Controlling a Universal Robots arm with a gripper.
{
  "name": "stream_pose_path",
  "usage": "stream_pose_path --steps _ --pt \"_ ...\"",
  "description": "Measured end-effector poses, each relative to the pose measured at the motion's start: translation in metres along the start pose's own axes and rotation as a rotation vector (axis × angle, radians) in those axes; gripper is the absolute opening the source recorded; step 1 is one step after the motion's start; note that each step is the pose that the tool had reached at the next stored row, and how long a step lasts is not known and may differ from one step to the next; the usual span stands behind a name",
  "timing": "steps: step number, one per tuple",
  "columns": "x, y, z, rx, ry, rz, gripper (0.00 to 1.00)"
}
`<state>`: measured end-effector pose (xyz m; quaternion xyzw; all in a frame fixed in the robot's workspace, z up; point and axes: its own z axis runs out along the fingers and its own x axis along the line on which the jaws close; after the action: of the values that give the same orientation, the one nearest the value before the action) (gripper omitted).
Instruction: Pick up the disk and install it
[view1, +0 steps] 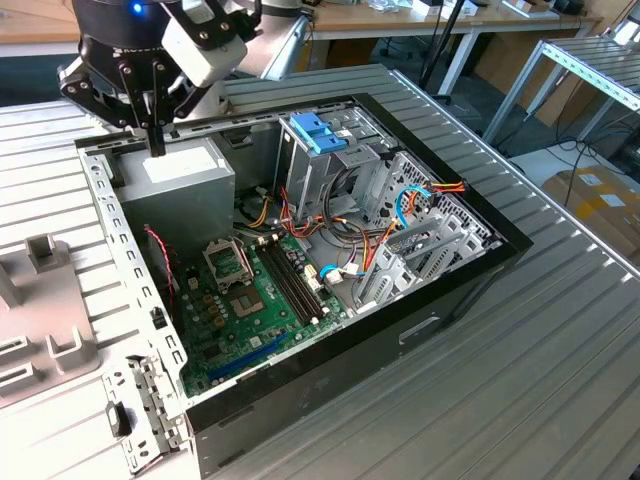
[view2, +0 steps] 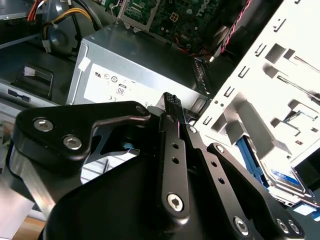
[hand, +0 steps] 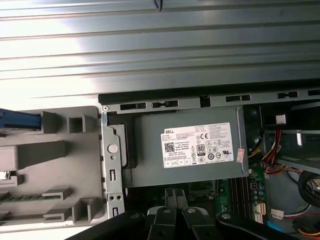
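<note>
— Where is the gripper (view1: 156, 140)?

— Right above the power supply (view1: 185, 175), pointing down at its top face by the white sticker. It is close over the box. I cannot tell whether it touches.

— Released or clenched?

— Clenched, with nothing in it. In the exterior view the two fingers (view1: 157, 125) stand pressed together as one dark bar.

— Then where is the disk (view2: 286, 181)?

— Outside the computer case (view1: 470, 290). In the second wrist view it lies flat beyond the slotted metal wall (view2: 260, 85) that stands next to the power supply. Its silver face, a white-and-blue label and a blue side rail are visible. In the first wrist view the disk (hand: 17, 121) shows as a blue strip in a grey plastic holder (hand: 60, 150). The holder lies just beside that wall, on the side away from the power supply.

— What else lies around the power supply?

— Inside the case a green circuit board (view1: 240, 300) lies next to it. Farther from it stands a metal cage with a blue top (view1: 320, 130), with bundles of coloured wires nearby. Case and holder both rest on a ribbed metal table (view1: 560, 380).
</note>
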<state>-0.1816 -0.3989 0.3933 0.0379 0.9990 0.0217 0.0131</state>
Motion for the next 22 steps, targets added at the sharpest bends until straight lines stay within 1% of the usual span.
stream_pose_path --steps 18,20,22 --pt "0.0197 -0.0015 -0.0005 0.0 0.0 0.0 0.11" --pt "0.0233 -0.0017 -0.0007 0.0001 0.0 0.0 0.11" --pt "0.0255 -0.0019 -0.0007 0.0 0.0 0.0 0.11"
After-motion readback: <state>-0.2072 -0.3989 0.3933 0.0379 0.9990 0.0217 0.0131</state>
